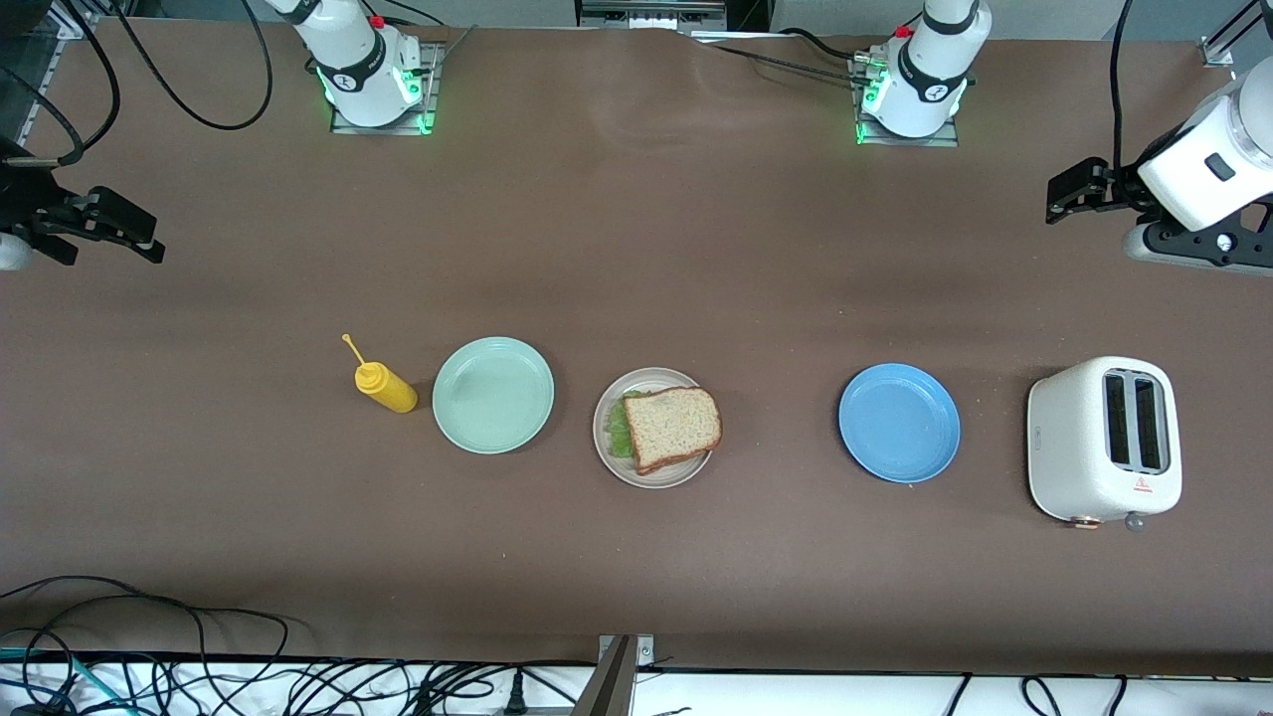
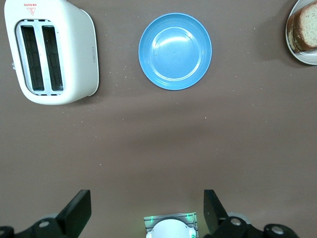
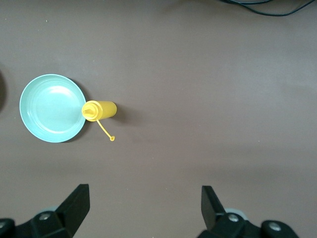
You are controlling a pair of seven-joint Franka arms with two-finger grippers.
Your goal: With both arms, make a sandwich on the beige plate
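- The beige plate (image 1: 607, 449) serves as the landmark; it sits in a row of things across the middle of the table (image 1: 636, 229), and only black cables lie nearer the front camera than that row.
- The sandwich (image 1: 672, 428) rests on the beige plate: a brown bread slice on top, ruffled green lettuce (image 1: 619, 430) showing at the edge toward the right arm's end. It overhangs the rim slightly toward the left arm's end. To my eye the sandwich is assembled and the task looks finished.
- Beside the beige plate, toward the right arm's end, lies the mint-green plate (image 1: 493, 395), bare. Just past it stands the yellow squeeze bottle (image 1: 386, 386), upright, its cap tether sticking out.
- Toward the left arm's end, well apart from the beige plate, lies the blue plate (image 1: 899, 422), also bare; likely both side plates supplied the ingredients. Further along stands the white toaster (image 1: 1104, 440), slots up.
- Farther from the camera than the row, the right gripper (image 1: 129, 231) hangs over bare table at the right arm's end, fingers (image 3: 77, 206) spread wide, holding nothing.
- The left gripper (image 1: 1069, 192) hangs over the left arm's end, fingers (image 2: 78, 210) equally wide, empty. Both arms look parked clear of the plate.
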